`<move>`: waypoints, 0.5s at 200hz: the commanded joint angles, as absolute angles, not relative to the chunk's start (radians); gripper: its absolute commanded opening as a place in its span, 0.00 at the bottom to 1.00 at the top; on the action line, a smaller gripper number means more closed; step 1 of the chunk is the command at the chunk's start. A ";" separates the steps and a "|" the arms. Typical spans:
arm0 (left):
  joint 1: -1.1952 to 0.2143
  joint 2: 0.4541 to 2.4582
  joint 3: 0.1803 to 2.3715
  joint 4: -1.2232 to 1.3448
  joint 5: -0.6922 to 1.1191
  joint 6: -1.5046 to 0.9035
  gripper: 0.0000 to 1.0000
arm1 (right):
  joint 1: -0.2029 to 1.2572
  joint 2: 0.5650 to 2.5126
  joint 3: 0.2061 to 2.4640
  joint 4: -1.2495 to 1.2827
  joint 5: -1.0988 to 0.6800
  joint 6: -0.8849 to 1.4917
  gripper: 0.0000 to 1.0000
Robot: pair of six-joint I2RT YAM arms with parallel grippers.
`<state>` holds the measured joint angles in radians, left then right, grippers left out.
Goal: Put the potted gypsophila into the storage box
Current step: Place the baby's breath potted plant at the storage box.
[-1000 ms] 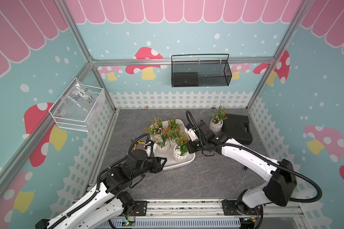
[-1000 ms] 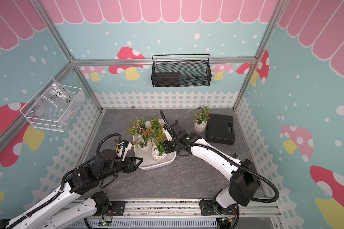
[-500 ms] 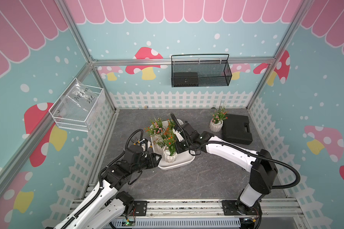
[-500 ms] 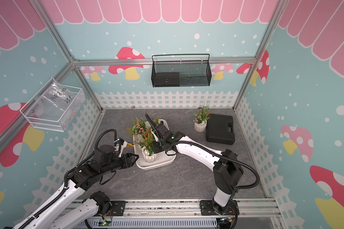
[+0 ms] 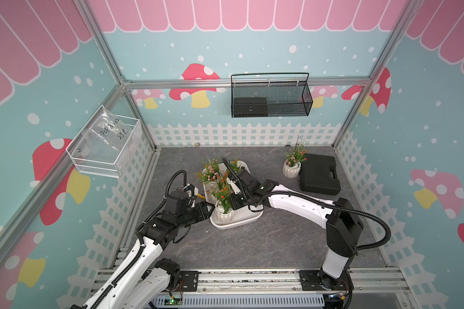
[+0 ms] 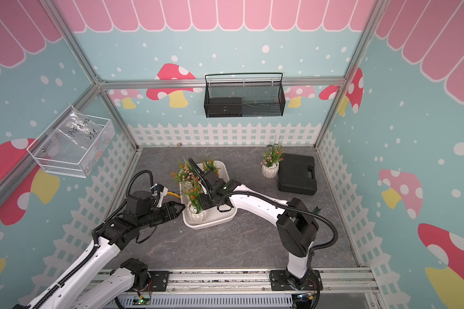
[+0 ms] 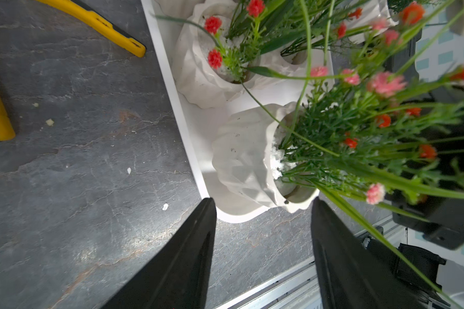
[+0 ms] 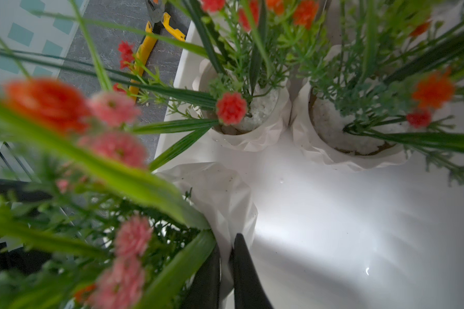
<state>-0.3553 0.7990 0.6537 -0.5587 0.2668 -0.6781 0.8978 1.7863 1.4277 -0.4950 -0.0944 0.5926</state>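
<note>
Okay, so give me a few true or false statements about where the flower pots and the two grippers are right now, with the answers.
1. One potted gypsophila stands outside the storage box, beside the black case. True.
2. The left gripper is shut on a pot. False: it is open and empty, by the box's corner.
3. The right gripper pinches the rim of the near pot. True.
4. The wire basket sits on the table. False: it hangs on the back wall.
5. The yellow-handled tool lies in the box. False: it lies on the table beside it.
</note>
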 commanded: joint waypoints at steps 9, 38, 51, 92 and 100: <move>-0.347 0.802 0.641 -0.531 0.290 -0.690 0.58 | 0.904 1.804 1.422 -0.420 -0.115 0.605 0.01; -0.346 0.799 0.637 -0.525 0.297 -0.688 0.59 | 0.904 1.836 1.427 -0.415 -0.126 0.593 0.01; -0.346 0.796 0.637 -0.525 0.296 -0.686 0.59 | 0.903 1.847 1.430 -0.412 -0.126 0.593 0.01; -0.346 0.792 0.630 -0.520 0.298 -0.683 0.59 | 0.904 1.872 1.428 -0.393 -0.136 0.594 0.03; -0.347 0.789 0.627 -0.519 0.297 -0.683 0.59 | 0.904 1.878 1.432 -0.392 -0.142 0.591 0.04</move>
<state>-0.3527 0.8021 0.6453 -0.5400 0.2852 -0.6777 0.8978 1.8679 1.4227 -0.4591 -0.1093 0.5915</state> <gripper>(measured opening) 0.586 0.107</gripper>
